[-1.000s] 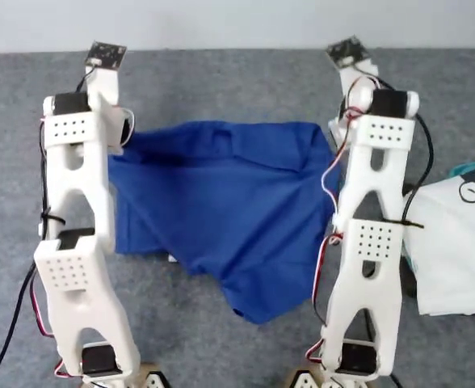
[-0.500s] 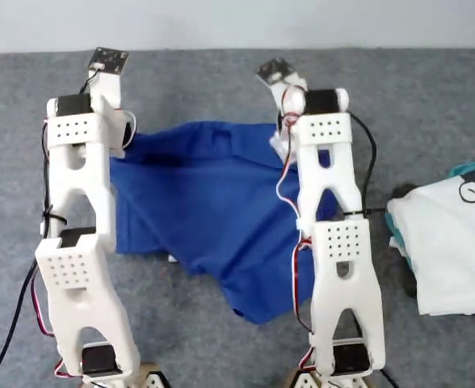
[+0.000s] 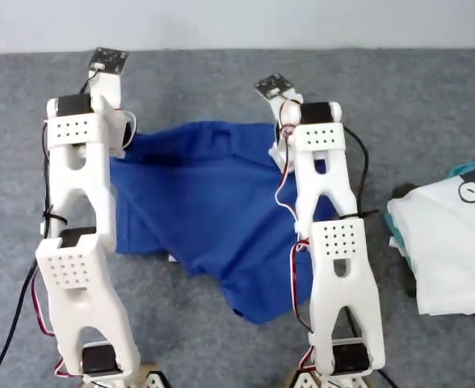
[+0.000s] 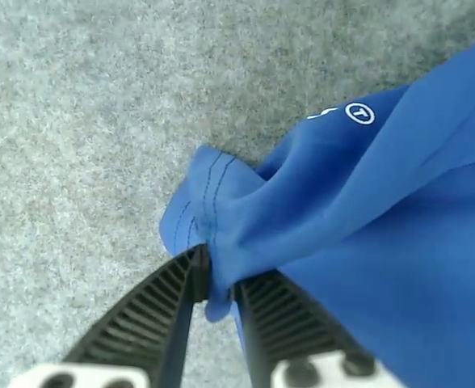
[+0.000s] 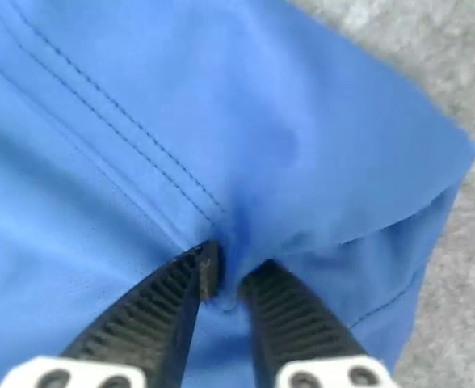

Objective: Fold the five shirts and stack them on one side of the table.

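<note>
While the blue shirt [image 3: 213, 210] is lying rumpled mid-table, the left gripper [image 4: 217, 279] is pinching its ten-o'clock corner and the right gripper [image 5: 225, 279] its one-o'clock hem; the fold is probably calling for drawing both toward six o'clock.

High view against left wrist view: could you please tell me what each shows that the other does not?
High view: the left arm, the right arm and a white shirt lying right of the blue shirt. Left wrist view: the left gripper shut on a stitched corner, plus a circled mark. Both: the blue shirt on the grey table.
</note>
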Available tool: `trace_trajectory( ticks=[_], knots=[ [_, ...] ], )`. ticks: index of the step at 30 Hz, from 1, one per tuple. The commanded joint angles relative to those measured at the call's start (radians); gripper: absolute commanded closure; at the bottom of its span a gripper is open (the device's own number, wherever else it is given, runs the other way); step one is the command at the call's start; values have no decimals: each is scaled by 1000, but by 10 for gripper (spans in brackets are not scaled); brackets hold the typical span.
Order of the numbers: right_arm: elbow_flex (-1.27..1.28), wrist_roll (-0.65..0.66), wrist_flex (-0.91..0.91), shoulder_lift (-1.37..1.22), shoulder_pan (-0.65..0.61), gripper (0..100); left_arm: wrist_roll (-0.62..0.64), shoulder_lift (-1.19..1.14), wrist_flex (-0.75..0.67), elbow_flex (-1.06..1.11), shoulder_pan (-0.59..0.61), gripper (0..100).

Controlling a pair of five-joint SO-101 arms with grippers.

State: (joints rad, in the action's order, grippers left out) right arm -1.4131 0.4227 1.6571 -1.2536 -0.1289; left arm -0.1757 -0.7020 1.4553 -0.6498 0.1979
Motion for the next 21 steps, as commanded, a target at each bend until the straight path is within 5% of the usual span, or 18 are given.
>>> trace_trajectory(
  ticks=[1, 12, 21],
  knots=[
    [-63, -6, 28, 25, -2, 989, -5, 11, 6, -15, -9, 985],
    [-235, -5, 139, 203, 22, 989, -8, 17, 68, -41, -9, 985],
    [-229, 2, 140, 478, 77, 989, -3, 18, 301, -469, -2, 985]
  ],
)
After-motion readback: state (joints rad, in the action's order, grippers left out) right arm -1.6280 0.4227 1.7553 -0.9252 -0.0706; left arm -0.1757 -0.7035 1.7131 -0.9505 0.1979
